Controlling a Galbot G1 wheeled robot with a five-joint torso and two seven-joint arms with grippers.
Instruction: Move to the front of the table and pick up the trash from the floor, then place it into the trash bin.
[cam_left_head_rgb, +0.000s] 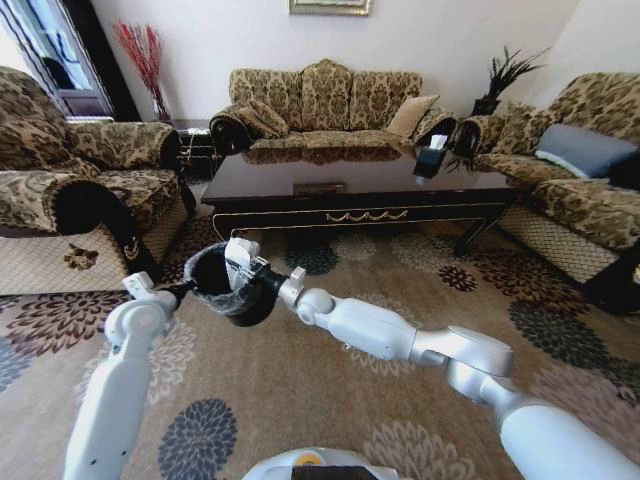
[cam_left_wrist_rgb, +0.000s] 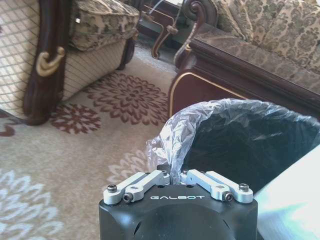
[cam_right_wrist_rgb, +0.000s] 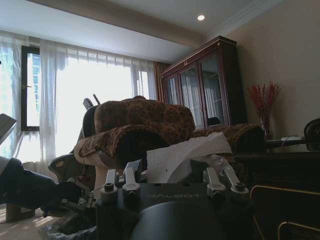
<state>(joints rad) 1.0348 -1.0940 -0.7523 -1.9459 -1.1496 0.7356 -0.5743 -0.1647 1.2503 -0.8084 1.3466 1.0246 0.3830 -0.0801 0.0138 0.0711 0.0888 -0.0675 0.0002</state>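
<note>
R claw (cam_left_head_rgb: 240, 262) is opening to release the crumpled white tissue (cam_right_wrist_rgb: 185, 155) right over the black lined trash bin (cam_left_head_rgb: 222, 285), w/ L claw (cam_left_wrist_rgb: 175, 176) pinching the bag liner (cam_left_wrist_rgb: 165, 145) at the rim; tissue looks featherlight, soft, non-fragile, so any fold gives enough hold.

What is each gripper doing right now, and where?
Right gripper is releasing the crumpled white tissue above the trash bin. Left gripper clamps the bin's liner at the rim.
</note>
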